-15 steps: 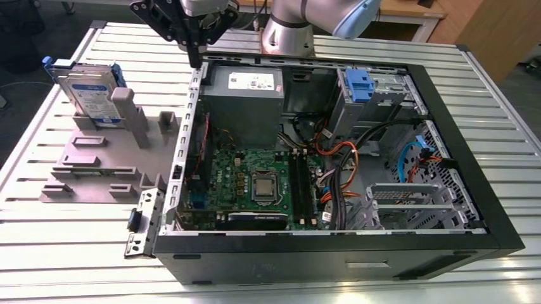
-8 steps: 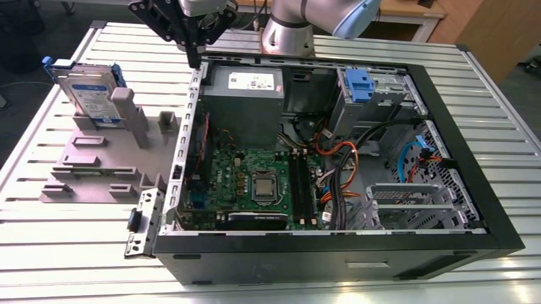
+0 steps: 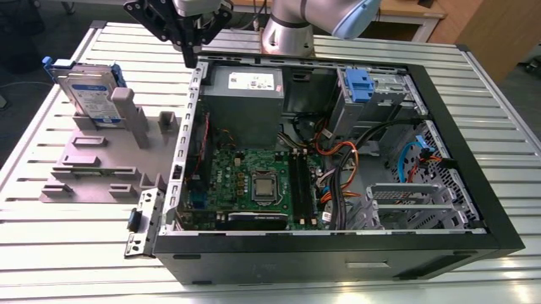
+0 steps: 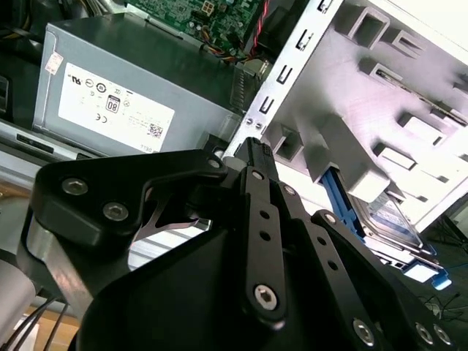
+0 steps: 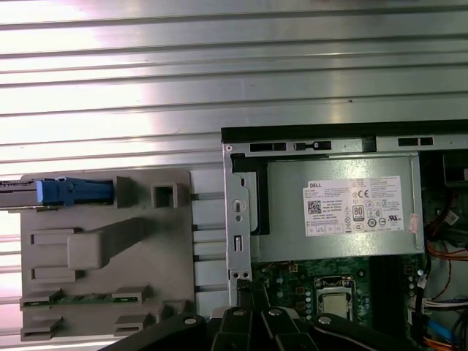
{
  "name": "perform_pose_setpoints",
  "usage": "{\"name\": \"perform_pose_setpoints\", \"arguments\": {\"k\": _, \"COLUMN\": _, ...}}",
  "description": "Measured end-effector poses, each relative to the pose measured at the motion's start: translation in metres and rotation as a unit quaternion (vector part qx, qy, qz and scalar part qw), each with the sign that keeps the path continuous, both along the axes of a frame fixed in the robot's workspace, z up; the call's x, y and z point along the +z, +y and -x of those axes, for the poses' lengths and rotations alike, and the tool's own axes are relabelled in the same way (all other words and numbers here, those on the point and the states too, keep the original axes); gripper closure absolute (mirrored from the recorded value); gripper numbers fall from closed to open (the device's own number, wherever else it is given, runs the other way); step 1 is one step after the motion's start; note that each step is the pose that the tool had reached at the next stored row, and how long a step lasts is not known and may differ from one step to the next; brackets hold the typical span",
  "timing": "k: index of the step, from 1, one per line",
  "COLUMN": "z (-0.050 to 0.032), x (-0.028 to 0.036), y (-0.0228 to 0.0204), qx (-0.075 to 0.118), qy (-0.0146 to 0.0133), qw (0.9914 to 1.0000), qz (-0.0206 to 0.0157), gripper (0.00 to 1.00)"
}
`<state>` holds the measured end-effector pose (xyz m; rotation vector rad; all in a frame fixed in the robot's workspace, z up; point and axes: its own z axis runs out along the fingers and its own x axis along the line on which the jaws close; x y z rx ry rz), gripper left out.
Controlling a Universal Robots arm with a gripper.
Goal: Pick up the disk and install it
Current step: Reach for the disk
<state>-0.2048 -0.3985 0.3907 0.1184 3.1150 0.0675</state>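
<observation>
The disk (image 3: pixel 89 95) stands upright on its edge in a slot of the grey holder (image 3: pixel 101 168), at the exterior view's left. Its white-and-blue label faces forward and a blue carrier bracket edges it. In the first wrist view the disk (image 5: pixel 73 191) shows edge-on as a blue strip. In the second wrist view the disk (image 4: pixel 387 219) lies behind the holder's pegs. My black gripper (image 3: pixel 191 60) hangs over the rear corner of the open computer case (image 3: pixel 473 209), well apart from the disk. Its fingers are together and hold nothing, with the gripper (image 4: pixel 252 146) above the case wall (image 5: pixel 238 219).
Inside the case, a big grey power supply box (image 3: pixel 243 104) sits right beside the gripper. Also there: a green motherboard (image 3: pixel 253 183), loose cables, and a blue-tabbed drive (image 3: pixel 359 85) in the far bay. The ribbed metal table (image 3: pixel 76 253) surrounds the case and holder.
</observation>
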Motion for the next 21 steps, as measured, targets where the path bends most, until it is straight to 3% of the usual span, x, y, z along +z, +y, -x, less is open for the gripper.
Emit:
{"name": "perform_pose_setpoints", "arguments": {"k": 13, "z": 0.0101, "x": -0.001, "y": 0.0007, "qx": 0.0, "qy": 0.0013, "qw": 1.0, "qz": 0.0, "gripper": 0.89}}
{"name": "perform_pose_setpoints", "arguments": {"k": 21, "z": 0.0134, "x": -0.0017, "y": 0.0008, "qx": 0.0, "qy": 0.0048, "qw": 0.99999, "qz": 0.0, "gripper": 0.89}}
